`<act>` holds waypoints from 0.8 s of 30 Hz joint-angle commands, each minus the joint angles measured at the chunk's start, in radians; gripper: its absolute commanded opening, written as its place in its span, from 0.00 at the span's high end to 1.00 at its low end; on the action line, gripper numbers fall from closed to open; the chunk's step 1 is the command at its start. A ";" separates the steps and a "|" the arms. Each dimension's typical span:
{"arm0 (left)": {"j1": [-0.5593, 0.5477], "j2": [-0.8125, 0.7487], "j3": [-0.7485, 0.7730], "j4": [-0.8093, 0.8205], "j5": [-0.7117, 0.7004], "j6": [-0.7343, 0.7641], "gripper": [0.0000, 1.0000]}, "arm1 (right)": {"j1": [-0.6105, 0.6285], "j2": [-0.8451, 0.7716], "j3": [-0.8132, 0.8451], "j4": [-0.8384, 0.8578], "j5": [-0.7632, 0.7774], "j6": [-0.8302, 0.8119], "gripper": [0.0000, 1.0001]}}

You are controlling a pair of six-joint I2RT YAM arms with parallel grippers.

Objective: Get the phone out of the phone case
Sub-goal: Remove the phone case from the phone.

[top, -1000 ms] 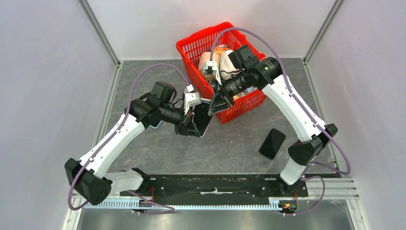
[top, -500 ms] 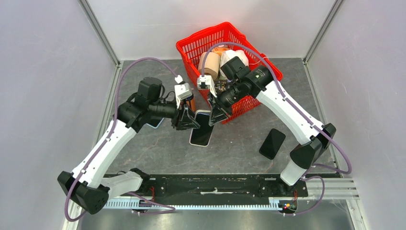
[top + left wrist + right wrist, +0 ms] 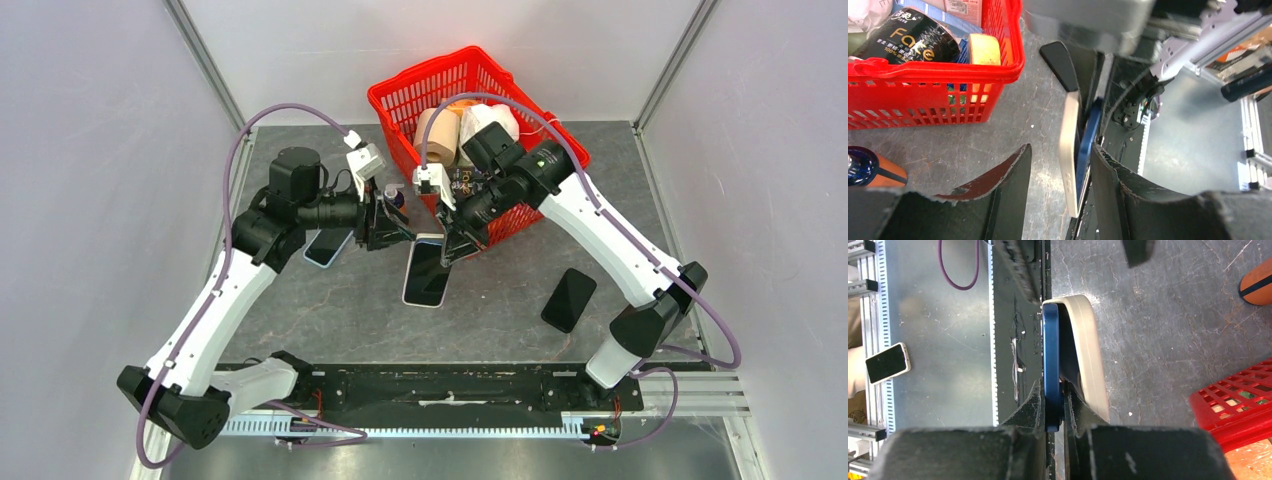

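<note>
Robotics lab test cell: a white left arm [image 3: 215, 310] and right arm [image 3: 612, 238] bolted to a black rail [image 3: 450, 385] at the near edge of a grey stone-patterned table [image 3: 480, 320]; plain pale panels [image 3: 90, 180] in aluminium posts [image 3: 208, 68] enclose the bench; purple cables [image 3: 238, 150] loop overhead; a red basket [image 3: 425, 70] of assorted goods stands behind.

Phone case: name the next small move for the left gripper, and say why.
Probably close the left gripper on the cream phone case alone. Its jaws stand open around the pair, while the right gripper pinches the blue phone by its edge. The case already gapes away from the phone at one end, so gripping it should let them be pulled apart.
</note>
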 commanded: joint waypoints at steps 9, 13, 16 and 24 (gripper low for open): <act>0.004 0.057 -0.015 0.170 -0.010 -0.222 0.47 | 0.016 -0.016 0.061 -0.008 -0.023 -0.024 1.00; 0.001 0.055 -0.041 0.180 0.006 -0.227 0.47 | 0.016 -0.014 0.067 -0.008 -0.021 -0.018 0.98; -0.002 0.058 -0.061 0.183 0.009 -0.224 0.47 | 0.016 -0.008 0.074 -0.009 -0.023 -0.015 0.97; -0.013 0.062 -0.082 0.193 0.037 -0.222 0.47 | 0.017 -0.007 0.078 -0.008 -0.015 -0.005 0.96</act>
